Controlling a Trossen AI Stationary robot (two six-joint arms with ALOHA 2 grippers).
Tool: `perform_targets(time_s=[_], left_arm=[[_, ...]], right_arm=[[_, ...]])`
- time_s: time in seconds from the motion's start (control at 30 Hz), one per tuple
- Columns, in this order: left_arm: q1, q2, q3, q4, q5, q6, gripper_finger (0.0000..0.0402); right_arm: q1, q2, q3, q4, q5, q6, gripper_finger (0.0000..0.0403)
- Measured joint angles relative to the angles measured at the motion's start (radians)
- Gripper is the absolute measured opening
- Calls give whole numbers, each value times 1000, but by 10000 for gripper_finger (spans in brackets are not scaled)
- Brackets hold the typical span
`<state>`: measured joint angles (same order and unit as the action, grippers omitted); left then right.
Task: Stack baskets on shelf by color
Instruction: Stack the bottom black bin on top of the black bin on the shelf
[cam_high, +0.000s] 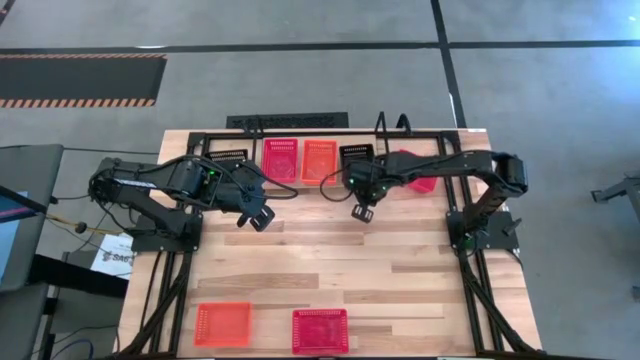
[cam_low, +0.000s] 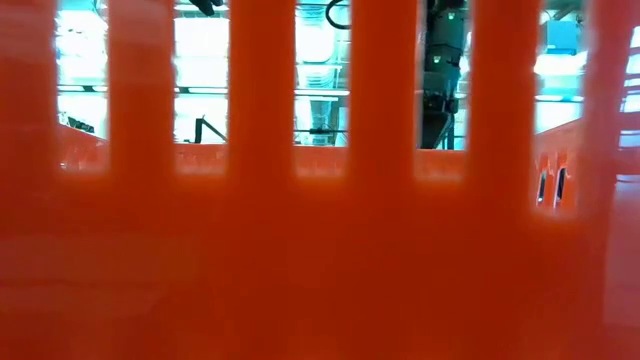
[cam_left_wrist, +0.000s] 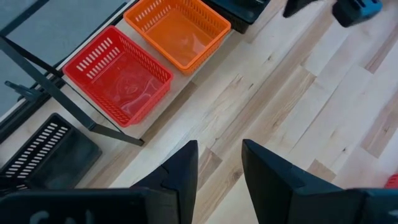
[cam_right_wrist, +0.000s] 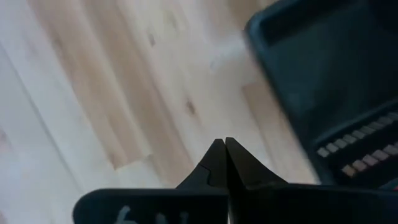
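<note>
The two loose baskets, orange (cam_high: 222, 324) and red (cam_high: 319, 329), lie at the table's near edge, light, stiff and slick-walled, best pinched by a rim, while the left gripper (cam_high: 259, 219) hangs part-open and empty and the right gripper (cam_high: 362, 212) is clenched on nothing

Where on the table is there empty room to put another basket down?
The widest bare wood is the middle of the table, between the two grippers and the front baskets, orange basket and red basket. The front right corner is bare too. The shelf at the back is crowded with baskets side by side.
</note>
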<state>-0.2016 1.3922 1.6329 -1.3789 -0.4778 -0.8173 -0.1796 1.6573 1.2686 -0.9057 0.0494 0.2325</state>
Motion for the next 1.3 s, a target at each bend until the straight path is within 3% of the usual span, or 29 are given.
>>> perform_targets(time_s=[0.33, 0.73, 1.3], left_arm=[[0, 0, 0, 0, 0, -5, 113], [0, 0, 0, 0, -9, -16, 113], [0, 0, 0, 0, -8, -34, 113]], right_arm=[[-57, 0, 0, 68, -1, -79, 1], [42, 0, 0, 66, 10, -209, 0], [25, -1, -80, 149, 241, -294, 0]])
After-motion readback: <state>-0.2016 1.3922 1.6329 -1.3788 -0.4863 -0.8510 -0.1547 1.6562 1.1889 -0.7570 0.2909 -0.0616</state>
